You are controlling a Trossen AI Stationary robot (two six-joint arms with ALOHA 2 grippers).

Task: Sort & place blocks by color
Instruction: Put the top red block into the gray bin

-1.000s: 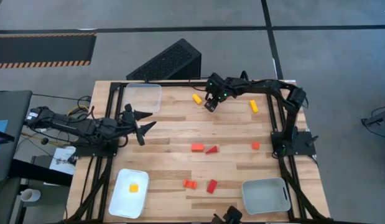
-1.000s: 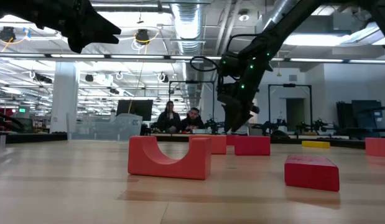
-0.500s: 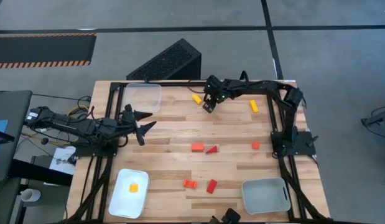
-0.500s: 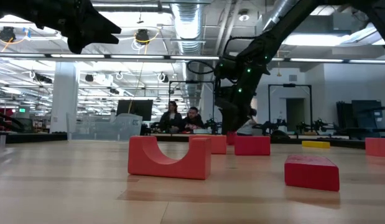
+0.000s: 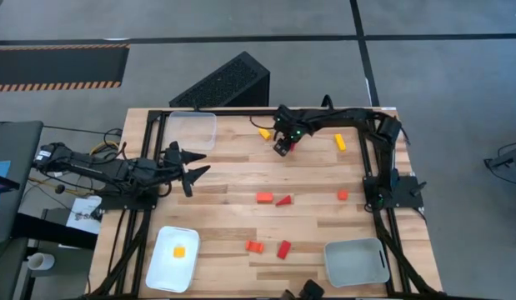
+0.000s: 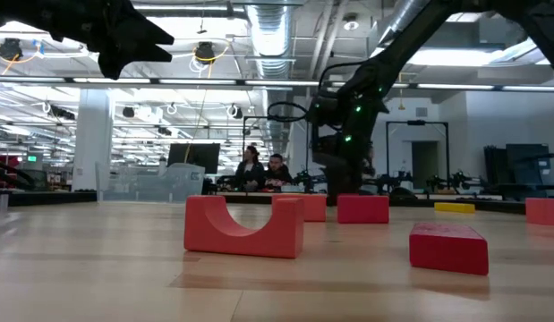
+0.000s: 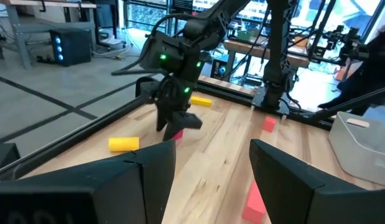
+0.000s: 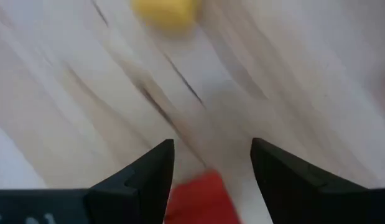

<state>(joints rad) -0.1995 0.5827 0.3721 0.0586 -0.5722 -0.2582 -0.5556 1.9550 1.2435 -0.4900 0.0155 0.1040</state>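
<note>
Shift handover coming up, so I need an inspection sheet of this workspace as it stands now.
Surface: wooden table, unmarked.
Job's things: yellow block in the white tray; two yellow blocks and six red or orange blocks loose; clear tray and grey tray hold nothing.
Clutter: nothing seen.
Claws: right claw open above a red block; left claw open, waiting at the table's left edge.
Cables: bundle beside the left arm.
Surroundings: black vented box; two people far behind.
</note>
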